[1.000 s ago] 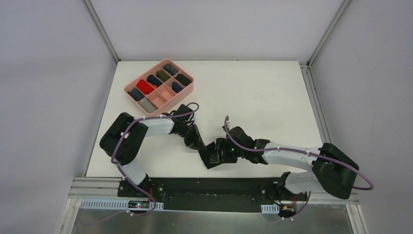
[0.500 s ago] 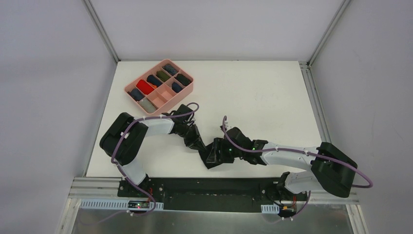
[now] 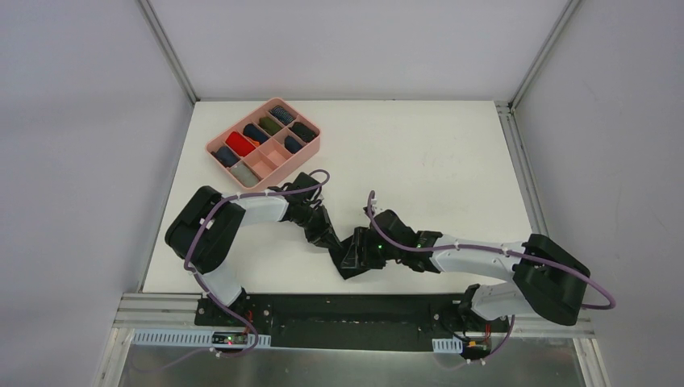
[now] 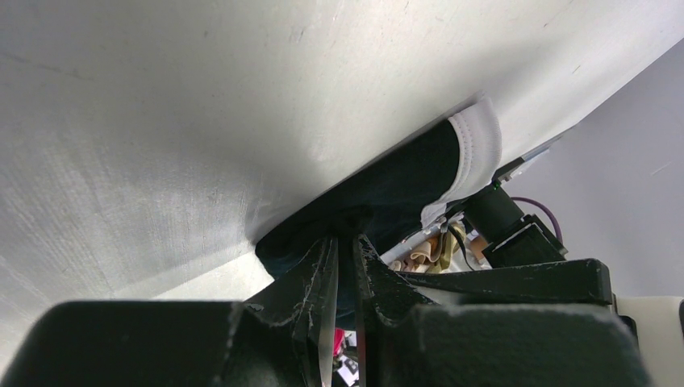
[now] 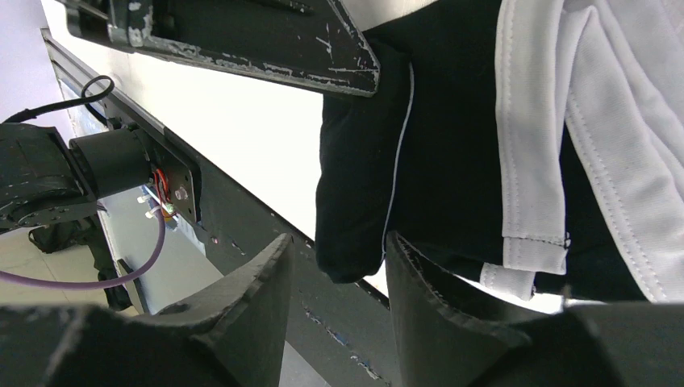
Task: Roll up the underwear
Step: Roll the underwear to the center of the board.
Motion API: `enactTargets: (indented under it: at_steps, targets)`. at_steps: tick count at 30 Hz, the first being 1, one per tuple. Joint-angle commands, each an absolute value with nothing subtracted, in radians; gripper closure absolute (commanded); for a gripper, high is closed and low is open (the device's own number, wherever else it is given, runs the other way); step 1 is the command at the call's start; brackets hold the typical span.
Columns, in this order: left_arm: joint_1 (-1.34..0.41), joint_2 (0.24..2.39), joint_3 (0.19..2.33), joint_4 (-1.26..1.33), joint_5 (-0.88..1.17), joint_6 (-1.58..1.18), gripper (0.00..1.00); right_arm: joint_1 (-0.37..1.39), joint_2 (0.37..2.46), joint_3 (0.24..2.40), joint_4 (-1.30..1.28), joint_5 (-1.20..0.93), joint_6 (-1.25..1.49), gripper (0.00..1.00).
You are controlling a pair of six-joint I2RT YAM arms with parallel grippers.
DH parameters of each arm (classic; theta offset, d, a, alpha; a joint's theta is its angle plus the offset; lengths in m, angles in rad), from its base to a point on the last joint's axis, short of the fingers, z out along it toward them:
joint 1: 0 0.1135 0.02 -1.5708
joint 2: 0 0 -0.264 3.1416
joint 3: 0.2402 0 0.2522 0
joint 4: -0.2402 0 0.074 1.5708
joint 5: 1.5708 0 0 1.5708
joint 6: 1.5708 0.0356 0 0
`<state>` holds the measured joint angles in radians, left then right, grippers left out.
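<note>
Noting the black briefs (image 5: 452, 137) bunched at the near middle of the tabletop (image 3: 419, 153), we are finding the left claw (image 4: 345, 240) pinched shut on them and the right claw (image 5: 339, 243) parted astride a folded edge. We are flagging slippage: a shallow bite could release the fold.

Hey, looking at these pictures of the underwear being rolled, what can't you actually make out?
Top view: the underwear lies under the left hand and right hand, so its outline is lost.
Left wrist view: the fingers hide how much cloth is pinched.
Right wrist view: the waistband is folded and cut off by the edge, so no lettering is readable.
Top view: the pink tray contents are too small to identify.
</note>
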<state>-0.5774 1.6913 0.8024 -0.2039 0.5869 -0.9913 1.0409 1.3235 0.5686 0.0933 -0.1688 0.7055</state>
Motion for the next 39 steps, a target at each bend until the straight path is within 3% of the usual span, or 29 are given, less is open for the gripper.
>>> enactTargets:
  at_steps: [1, 7, 12, 13, 20, 30, 35, 38, 39]
  targets:
    - [-0.591, 1.704, 0.776, -0.294, 0.508, -0.948, 0.86, 1.050, 1.354, 0.609, 0.141, -0.167, 0.725, 0.53]
    - [-0.591, 1.693, 0.772, -0.295, 0.507, -0.951, 0.86, 1.046, 1.386, 0.604, 0.153, -0.157, 0.766, 0.71]
    - [-0.591, 1.662, 0.768, -0.294, 0.510, -0.958, 0.86, 1.043, 1.385, 0.561, 0.220, -0.181, 0.815, 0.99]
    - [-0.591, 1.654, 0.768, -0.295, 0.512, -0.961, 0.86, 1.041, 1.385, 0.549, 0.233, -0.185, 0.827, 1.00]
    - [-0.579, 1.546, 0.767, -0.294, 0.519, -0.988, 0.84, 0.975, 1.424, 0.445, 0.364, -0.284, 0.883, 1.00]
    - [-0.577, 1.415, 0.734, -0.295, 0.548, -1.022, 0.69, 0.959, 1.607, 0.430, 0.470, -0.382, 0.884, 1.00]
    - [-0.577, 1.419, 0.708, -0.294, 0.540, -1.019, 0.79, 0.952, 1.621, 0.443, 0.431, -0.376, 0.850, 1.00]
    - [-0.579, 1.457, 0.706, -0.283, 0.533, -1.003, 0.91, 0.951, 1.616, 0.469, 0.351, -0.369, 0.792, 1.00]
    - [-0.578, 1.475, 0.706, -0.277, 0.530, -0.998, 1.00, 0.952, 1.610, 0.474, 0.334, -0.366, 0.769, 1.00]
